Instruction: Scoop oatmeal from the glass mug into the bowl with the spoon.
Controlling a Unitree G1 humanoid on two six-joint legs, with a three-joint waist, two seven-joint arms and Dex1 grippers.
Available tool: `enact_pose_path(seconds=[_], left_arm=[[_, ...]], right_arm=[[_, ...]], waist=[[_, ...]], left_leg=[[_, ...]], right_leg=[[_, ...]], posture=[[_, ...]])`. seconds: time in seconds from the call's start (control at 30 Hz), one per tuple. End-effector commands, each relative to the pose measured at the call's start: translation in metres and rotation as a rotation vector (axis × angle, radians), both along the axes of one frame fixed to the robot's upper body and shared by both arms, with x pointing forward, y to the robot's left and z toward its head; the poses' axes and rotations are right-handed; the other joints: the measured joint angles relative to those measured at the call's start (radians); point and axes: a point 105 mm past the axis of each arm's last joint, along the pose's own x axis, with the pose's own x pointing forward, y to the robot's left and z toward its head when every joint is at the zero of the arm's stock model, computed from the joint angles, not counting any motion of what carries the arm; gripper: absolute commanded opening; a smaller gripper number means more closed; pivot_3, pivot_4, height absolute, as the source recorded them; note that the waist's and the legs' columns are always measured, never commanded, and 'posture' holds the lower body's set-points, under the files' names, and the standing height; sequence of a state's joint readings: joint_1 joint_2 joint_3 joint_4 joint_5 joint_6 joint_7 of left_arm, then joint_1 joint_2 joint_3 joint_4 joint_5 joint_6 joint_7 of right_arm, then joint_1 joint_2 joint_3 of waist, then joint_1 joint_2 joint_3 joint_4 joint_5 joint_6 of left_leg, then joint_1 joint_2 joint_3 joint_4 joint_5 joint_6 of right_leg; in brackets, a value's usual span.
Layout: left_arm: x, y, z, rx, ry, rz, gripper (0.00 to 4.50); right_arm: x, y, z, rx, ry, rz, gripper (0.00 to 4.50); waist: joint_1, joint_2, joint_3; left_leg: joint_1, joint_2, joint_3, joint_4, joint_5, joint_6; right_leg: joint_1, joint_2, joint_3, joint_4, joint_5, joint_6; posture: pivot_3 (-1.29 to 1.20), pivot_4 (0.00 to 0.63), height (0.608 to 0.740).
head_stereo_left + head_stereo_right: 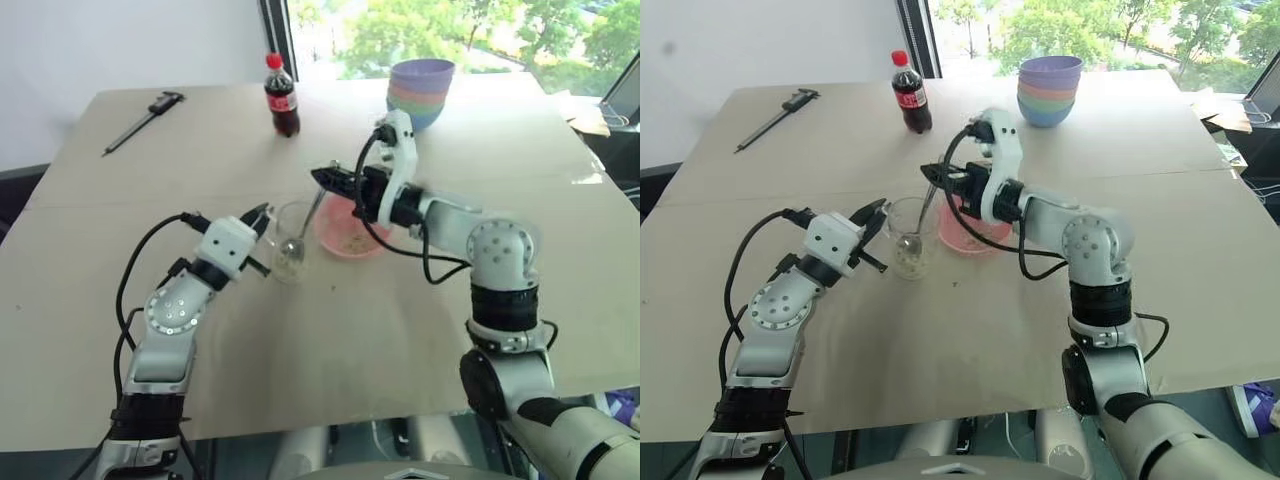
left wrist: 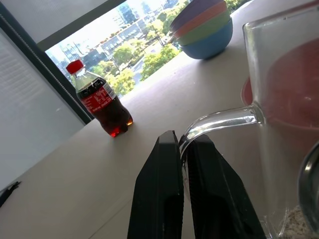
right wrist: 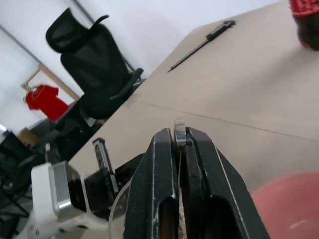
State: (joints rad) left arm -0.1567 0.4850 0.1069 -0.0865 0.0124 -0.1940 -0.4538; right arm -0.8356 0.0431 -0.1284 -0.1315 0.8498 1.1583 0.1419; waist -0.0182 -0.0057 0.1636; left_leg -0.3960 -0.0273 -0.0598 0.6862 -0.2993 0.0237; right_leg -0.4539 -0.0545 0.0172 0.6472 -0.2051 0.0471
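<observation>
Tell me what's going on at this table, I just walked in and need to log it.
The robot is spooning oatmeal from a glass mug into a pink bowl. Its left gripper is shut on the mug's handle, steadying it. Its right gripper is shut on the spoon, whose head is down inside the mug. A few flakes already lie in the bowl, right beside the mug. A cola bottle, stacked bowls and a caliper sit farther back.

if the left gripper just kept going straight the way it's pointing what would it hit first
The left gripper is already shut on the glass mug's handle, but the mug's wall is off to the right of its line, which runs on over open table. Beyond the mug, also off to the right, lies the pink bowl. Depth past the glass is hard to judge.
</observation>
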Motion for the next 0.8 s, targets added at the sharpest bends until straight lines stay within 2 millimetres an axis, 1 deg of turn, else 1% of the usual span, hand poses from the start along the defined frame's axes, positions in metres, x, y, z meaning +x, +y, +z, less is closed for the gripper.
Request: enact_pose_path(seconds=[0.03, 0.27, 0.37, 0.5, 0.8], left_arm=[[-0.003, -0.004, 0.006, -0.006, -0.039, -0.017, 0.03], [-0.004, -0.002, 0.002, 0.005, -0.037, -0.006, 0.03], [-0.004, 0.0, 0.002, 0.001, -0.04, 0.009, 0.03], [-0.004, 0.001, 0.002, -0.004, -0.046, 0.02, 0.03], [-0.006, 0.005, 0.0, -0.01, -0.056, 0.059, 0.03]], right_arm=[[0.0, -0.003, 0.02, 0.056, 0.018, 0.007, 0.0], [0.016, -0.024, 0.034, 0.117, 0.111, -0.063, 0.0], [0.018, -0.031, 0.033, 0.14, 0.17, -0.065, 0.0], [0.018, -0.036, 0.03, 0.155, 0.219, -0.063, 0.0], [0.024, -0.051, 0.034, 0.232, 0.287, -0.106, 0.0]], waist=[[-0.001, 0.0, 0.0], [-0.003, 0.0, 0.0], [-0.003, 0.0, 0.0], [-0.005, 0.0, 0.0], [-0.02, 0.0, -0.001]], left_leg=[[0.0, 0.0, 0.0, 0.0, 0.0, 0.0], [0.0, -0.001, 0.0, 0.0, 0.0, 0.0], [0.0, -0.001, 0.001, 0.0, 0.0, 0.0], [0.001, -0.001, 0.001, 0.0, 0.0, 0.0], [0.002, -0.001, 0.002, 0.0, 0.0, 0.001]], right_leg=[[0.0, 0.0, 0.0, 0.0, 0.0, 0.0], [0.0, 0.0, 0.0, 0.001, 0.0, 0.0], [0.0, 0.0, 0.001, 0.001, 0.0, 0.0], [0.0, 0.0, 0.001, 0.002, 0.0, 0.0], [0.0, 0.0, 0.002, 0.006, 0.0, 0.0]], posture=[[0.0, 0.15, 0.74], [0.0, 0.15, 0.74], [0.0, 0.15, 0.74], [0.0, 0.15, 0.74], [0.0, 0.15, 0.74]])
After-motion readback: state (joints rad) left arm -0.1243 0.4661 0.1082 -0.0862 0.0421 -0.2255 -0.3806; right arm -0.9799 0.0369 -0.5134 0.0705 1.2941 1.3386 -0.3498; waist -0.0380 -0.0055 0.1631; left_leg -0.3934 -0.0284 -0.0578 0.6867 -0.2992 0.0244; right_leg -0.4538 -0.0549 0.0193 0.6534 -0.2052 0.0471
